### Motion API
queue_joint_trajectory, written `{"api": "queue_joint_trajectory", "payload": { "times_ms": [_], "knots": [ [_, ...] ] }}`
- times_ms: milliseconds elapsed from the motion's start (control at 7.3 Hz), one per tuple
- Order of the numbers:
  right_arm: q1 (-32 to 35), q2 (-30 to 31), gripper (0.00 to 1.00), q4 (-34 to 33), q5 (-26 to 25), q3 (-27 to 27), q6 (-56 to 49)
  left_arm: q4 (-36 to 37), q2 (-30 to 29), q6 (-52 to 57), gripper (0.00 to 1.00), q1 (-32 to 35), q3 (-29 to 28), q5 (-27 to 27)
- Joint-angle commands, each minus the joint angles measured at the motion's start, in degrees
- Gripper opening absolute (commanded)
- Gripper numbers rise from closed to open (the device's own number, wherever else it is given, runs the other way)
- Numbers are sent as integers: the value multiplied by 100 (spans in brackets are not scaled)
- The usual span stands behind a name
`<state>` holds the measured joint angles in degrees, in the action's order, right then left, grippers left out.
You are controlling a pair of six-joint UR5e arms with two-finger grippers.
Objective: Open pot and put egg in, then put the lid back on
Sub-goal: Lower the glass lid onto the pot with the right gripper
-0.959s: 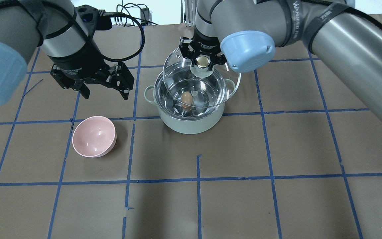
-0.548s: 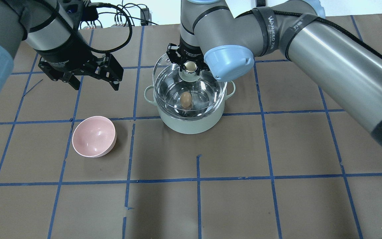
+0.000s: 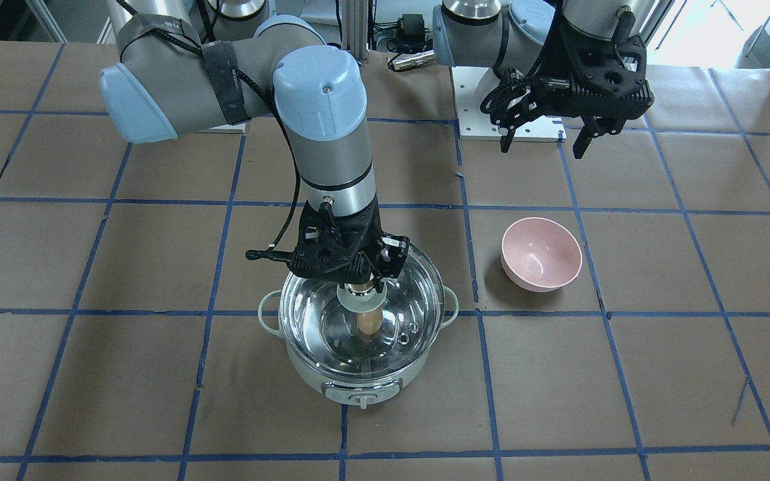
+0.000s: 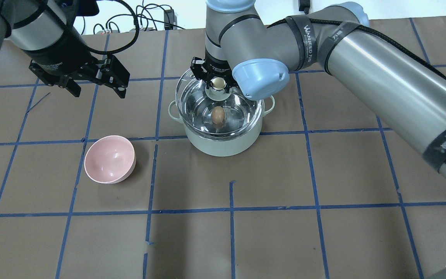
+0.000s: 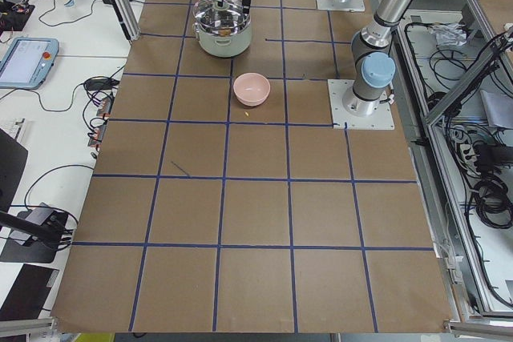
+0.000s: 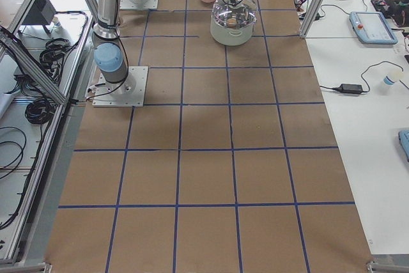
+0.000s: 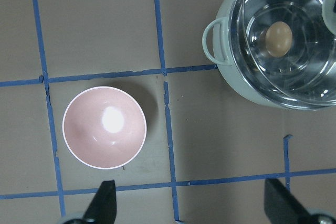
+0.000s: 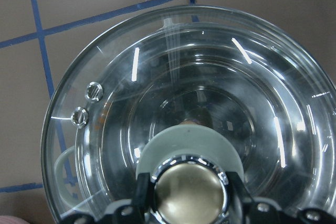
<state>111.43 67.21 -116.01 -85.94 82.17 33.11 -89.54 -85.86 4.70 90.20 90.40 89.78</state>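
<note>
The pot (image 4: 227, 145) is pale mint-green with a shiny steel inside; the egg (image 4: 218, 115) is tan-brown. The lid (image 4: 242, 110) is clear glass with a pale green centre and gold knob (image 4: 218, 82). The bowl (image 4: 109, 159) is pink. Blue tape lines (image 4: 232, 232) grid the brown bench (image 4: 354, 170).

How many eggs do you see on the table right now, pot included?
1. The egg lies inside the pot, visible through the glass lid that the right gripper grips by its knob. The pink bowl holds none. None seems hidden.
</note>
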Motion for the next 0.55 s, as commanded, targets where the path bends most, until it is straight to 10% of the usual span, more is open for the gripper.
{"api": "queue_joint_trajectory", "payload": {
  "times_ms": [0,411],
  "knots": [
    [1,-41,37,0,-10,1,-84,7,-19,-22,100,-2,21,-40],
    [1,-68,38,-9,-10,1,-129,104,-36,14,100,-20,39,-40]
  ]
}}
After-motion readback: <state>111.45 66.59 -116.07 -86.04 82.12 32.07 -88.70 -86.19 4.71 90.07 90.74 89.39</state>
